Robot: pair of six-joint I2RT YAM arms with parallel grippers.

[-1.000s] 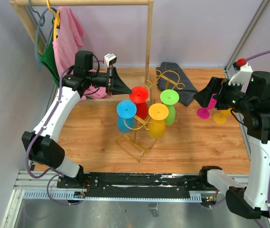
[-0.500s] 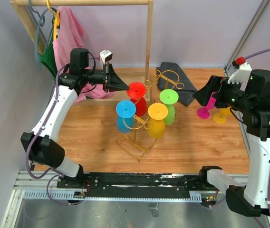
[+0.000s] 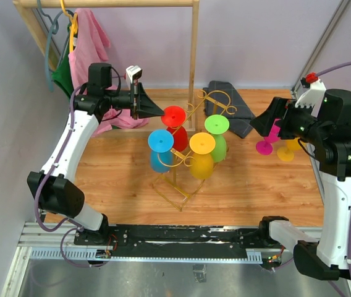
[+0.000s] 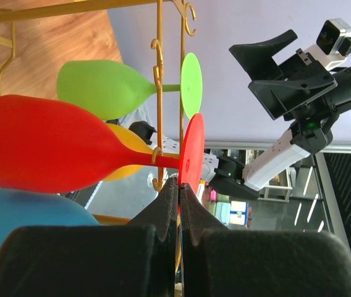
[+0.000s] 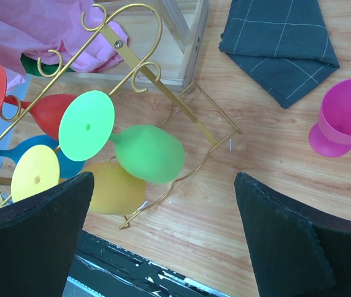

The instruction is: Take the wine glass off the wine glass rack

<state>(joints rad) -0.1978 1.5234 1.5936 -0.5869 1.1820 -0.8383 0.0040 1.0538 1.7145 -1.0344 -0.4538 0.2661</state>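
Wine glass: the red plastic wine glass (image 4: 52,145) you are after hangs bowl-down on the far-left hook of the rack. Its stem sits in the hook and its round foot is on top.
Rack: the gold-yellow wire wine glass rack (image 5: 118,44), with a square wire base and curled hooks, stands at the middle of the wooden table (image 3: 256,192).
Left gripper: your left gripper (image 4: 178,192) reaches in from the table's left edge, level with the red foot. Its jaws are pressed together on the rim of that foot, which slips into the seam between the black foam fingertips (image 4: 163,204).
Other glasses on the rack: a blue plastic glass (image 3: 160,141) hangs on the near-left hook. You see a yellow plastic glass (image 5: 110,189) just beside it and a green plastic glass (image 5: 148,153) on the right, all bowl-down.
Right gripper: your right gripper (image 3: 263,125) hovers over the right part of the table, well apart from the rack. Its jaws are spread as wide as they go and hold nothing.
Right edge: a magenta plastic glass (image 5: 342,120) stands upright near the right edge. A small orange-yellow plastic glass (image 3: 287,150) stands just beside it, partly hidden by the arm.
Far edge: a dark grey folded cloth (image 5: 280,43) lies flat, right of the rack.
Far-left corner: you see a wooden clothes rack (image 3: 194,49) carrying a pink garment (image 3: 89,46) and a green garment (image 3: 61,71) on hangers.
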